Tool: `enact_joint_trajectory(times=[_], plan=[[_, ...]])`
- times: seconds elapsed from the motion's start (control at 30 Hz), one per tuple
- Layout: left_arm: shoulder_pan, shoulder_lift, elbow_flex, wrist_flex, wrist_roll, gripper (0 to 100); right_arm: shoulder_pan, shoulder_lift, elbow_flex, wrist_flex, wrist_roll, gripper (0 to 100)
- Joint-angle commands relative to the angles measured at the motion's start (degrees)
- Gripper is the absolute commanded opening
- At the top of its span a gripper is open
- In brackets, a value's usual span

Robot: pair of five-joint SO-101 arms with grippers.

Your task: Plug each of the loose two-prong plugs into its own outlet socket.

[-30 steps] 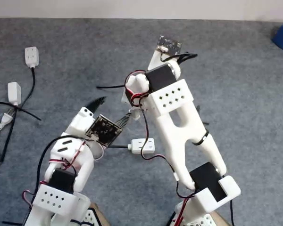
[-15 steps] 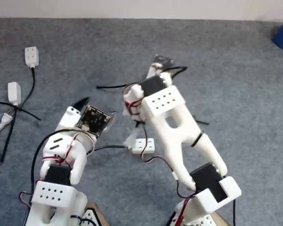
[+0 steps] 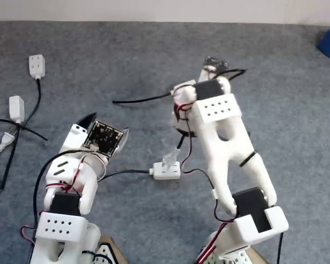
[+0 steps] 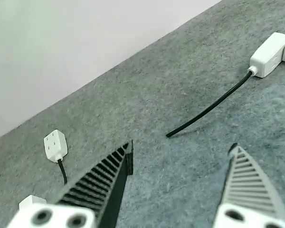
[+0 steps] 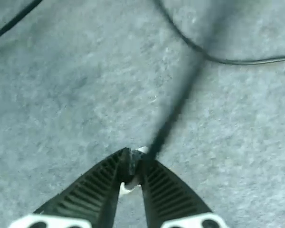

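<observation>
Plug w/ black cord pinched in right gripper, jaws narrow, mid-frame in high view, at upper edge of white outlet socket. Left gripper spread wide, lower left.

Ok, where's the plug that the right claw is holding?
In the right wrist view the plug sits pinched in the right claw; in the high view it is at the far edge of the white outlet socket, near the middle.
</observation>
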Motion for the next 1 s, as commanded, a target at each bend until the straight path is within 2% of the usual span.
enact_joint_trajectory(times=[0.0,0.07,0.13,0.27,0.57,0.63,0.73,0.77,0.8,0.97], plan=[[-0.75,-0.13,0.4,-0.44,-0.26,31,3.47,-0.92,-0.22,-0.22,1.14,0.5],[-0.75,-0.13,0.92,-0.53,-0.26,31,3.47,-0.48,0.84,-0.13,5.19,1.4],[-0.75,-0.13,1.36,-0.53,-0.26,31,2.42,-0.66,4.44,-0.75,10.11,6.5],[-0.75,-0.4,2.77,-0.62,-0.26,31,-0.92,-0.92,9.27,-0.57,8.7,18.9],[-0.75,-0.13,3.21,-2.02,-0.09,31,-19.21,-1.19,15.78,7.52,8.97,19.3],[-0.75,-0.13,3.65,-2.02,-0.26,31,-20.97,-1.1,18.86,7.87,14.51,19.3],[-0.84,-0.13,4.44,-2.11,-0.35,31,-17.63,-1.1,20.97,6.11,35.78,19.1],[-0.84,-0.13,4.44,-2.11,-0.35,31,-15.25,-1.1,20.97,5.41,40.09,18.4],[-1.01,-0.13,4.44,-2.11,-0.35,31,-12.09,-1.1,20.62,4.09,38.95,16.2],[-8.22,-0.04,0.57,-1.93,1.93,30,7.08,-1.1,18.59,-1.89,18.37,1.4]])
